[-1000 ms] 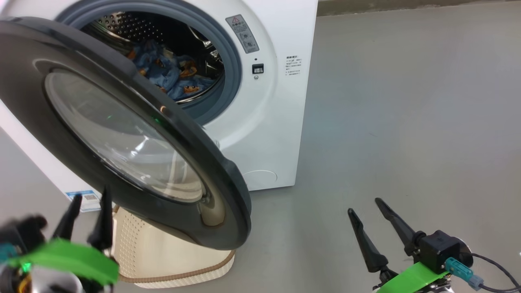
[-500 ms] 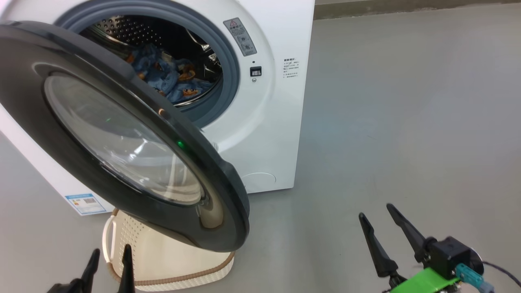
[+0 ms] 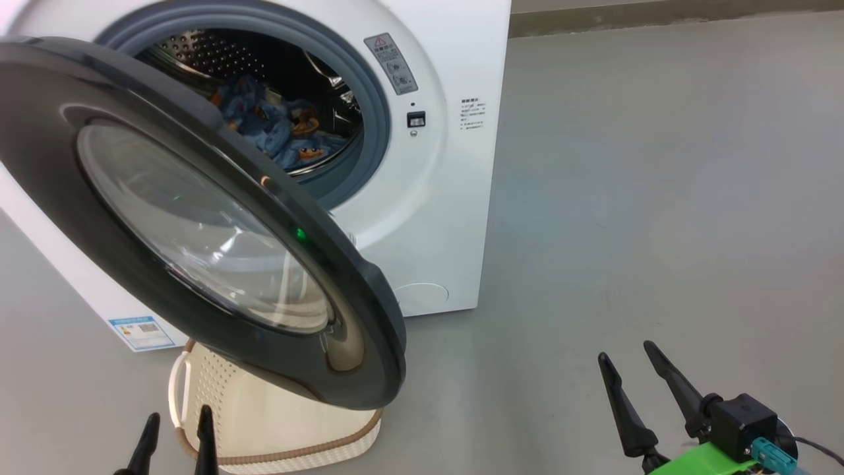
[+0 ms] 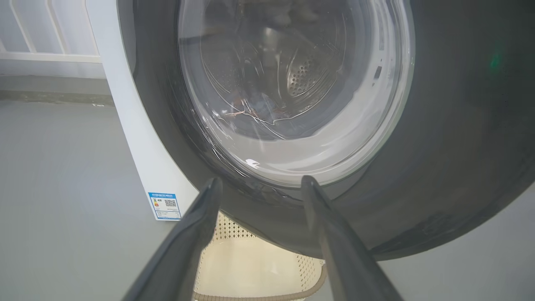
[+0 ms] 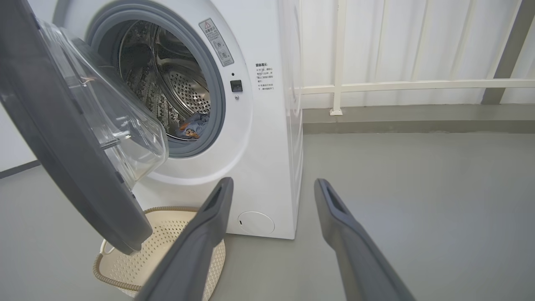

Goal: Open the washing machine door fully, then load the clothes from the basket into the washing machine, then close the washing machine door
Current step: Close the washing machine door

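Left claw (image 3: pixel 180 414) is dropping back below the door (image 3: pixel 198 218), spread wide, empty; right claw (image 3: pixel 626 354) is idling right of door, wide too. Clothes (image 3: pixel 283 135) are lying in washer (image 3: pixel 428 198) behind door, basket (image 3: pixel 264 422) under door looking empty, so closing is what's remaining.

The right gripper (image 3: pixel 625 353) has two long, matt black fingers that taper to blunt points and thicken toward their roots. Behind them sits a boxy black block (image 3: pixel 738 422) with a teal plug (image 3: pixel 767 453) at its side, a thin dark cable (image 3: pixel 819 444) trailing off, and a strip of bright green tape (image 3: pixel 695 460) beneath. The left gripper (image 3: pixel 180 413) shows the same slim black tips. Seen close from the right wrist, the fingers (image 5: pixel 347 246) look smooth and dark grey, with a shallow groove near the tip of the inner face
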Motion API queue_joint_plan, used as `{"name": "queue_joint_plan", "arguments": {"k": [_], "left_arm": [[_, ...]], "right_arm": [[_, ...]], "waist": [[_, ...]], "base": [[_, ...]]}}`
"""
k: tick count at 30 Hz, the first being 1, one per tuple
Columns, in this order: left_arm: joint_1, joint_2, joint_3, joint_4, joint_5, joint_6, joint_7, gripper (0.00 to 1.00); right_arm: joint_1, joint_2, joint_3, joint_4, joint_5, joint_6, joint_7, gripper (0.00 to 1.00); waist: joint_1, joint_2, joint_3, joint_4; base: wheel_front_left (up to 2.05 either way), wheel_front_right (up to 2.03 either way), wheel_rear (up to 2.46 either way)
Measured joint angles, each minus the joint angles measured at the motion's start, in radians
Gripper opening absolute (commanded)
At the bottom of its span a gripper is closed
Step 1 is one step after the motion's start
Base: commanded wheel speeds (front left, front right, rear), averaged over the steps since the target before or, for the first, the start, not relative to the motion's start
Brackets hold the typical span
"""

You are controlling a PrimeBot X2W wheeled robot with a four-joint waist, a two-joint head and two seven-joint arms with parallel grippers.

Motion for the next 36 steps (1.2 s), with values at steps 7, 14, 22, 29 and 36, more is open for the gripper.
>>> {"name": "queue_joint_plan", "arguments": {"k": [7,14,22,29,36], "left_arm": [[0.000,-0.003,0.008,0.001,0.006,-0.014,0.000,1.00],[0.000,-0.003,0.007,0.001,0.005,-0.016,0.000,1.00],[0.001,-0.004,0.002,0.004,0.005,-0.019,0.000,1.00],[0.003,-0.004,-0.012,0.006,0.005,-0.019,0.000,1.00],[0.003,-0.005,-0.022,0.011,0.005,-0.023,0.000,1.00]], "right_arm": [[0.022,0.005,-0.014,0.025,-0.009,0.000,0.000,1.00],[0.024,0.006,-0.029,0.038,-0.010,0.000,0.000,0.00],[-0.004,0.001,-0.001,-0.008,-0.010,0.000,0.000,0.00],[-0.128,-0.004,0.114,-0.124,-0.010,0.000,0.000,0.00],[-0.305,0.007,0.312,-0.233,-0.004,0.000,0.000,0.00]], "waist": [[0.0000,0.0000,-0.008,0.010],[0.0000,0.0000,-0.011,0.014],[0.0000,0.0000,-0.016,0.022],[0.0000,0.0000,-0.019,0.035],[0.0000,0.0000,-0.022,0.055]], "base": [[0.00,0.00,0.00],[0.00,0.00,0.00],[0.00,0.00,0.00],[0.00,0.00,0.00],[0.00,0.00,0.00]]}}
